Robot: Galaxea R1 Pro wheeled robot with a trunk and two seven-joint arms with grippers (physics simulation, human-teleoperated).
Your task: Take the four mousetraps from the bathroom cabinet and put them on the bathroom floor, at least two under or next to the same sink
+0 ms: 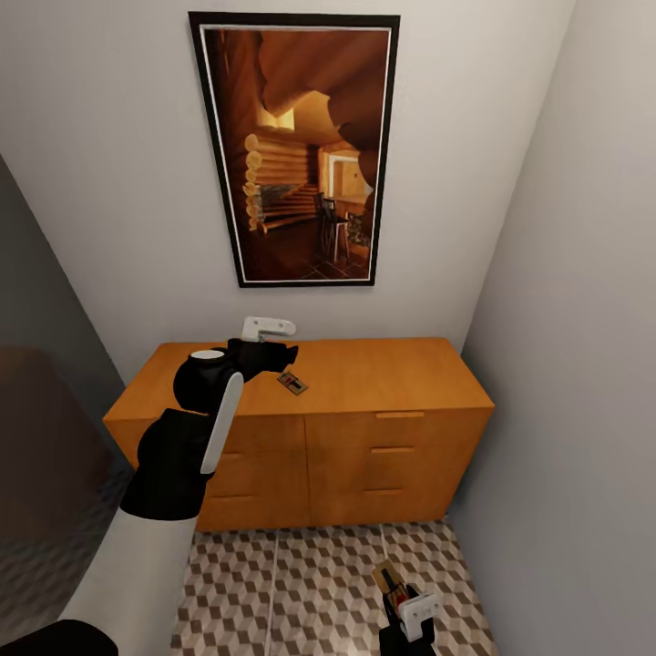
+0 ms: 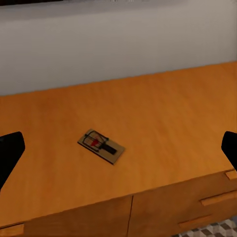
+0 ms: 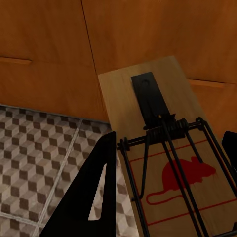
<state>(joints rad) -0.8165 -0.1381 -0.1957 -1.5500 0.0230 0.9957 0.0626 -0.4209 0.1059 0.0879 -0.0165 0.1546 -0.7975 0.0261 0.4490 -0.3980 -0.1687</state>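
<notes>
Tan mousetrap [image 3: 168, 163] gripped by right end effector [image 1: 401, 597] above bathroom floor [image 1: 301, 592]

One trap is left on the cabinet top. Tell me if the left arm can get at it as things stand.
Probably yes: the left gripper hovers open above the mousetrap, which lies alone on the cabinet.

You're facing the cabinet [image 1: 364, 428], which stands against the wall under a picture [image 1: 296, 150]. One mousetrap [image 1: 292, 384] is lying on its top, left of centre. Your left gripper [image 2: 118, 148] is hovering above it. Your right gripper [image 1: 401, 601] is holding another trap [image 3: 173, 163] high over the floor [image 1: 301, 592], before the cabinet.
</notes>
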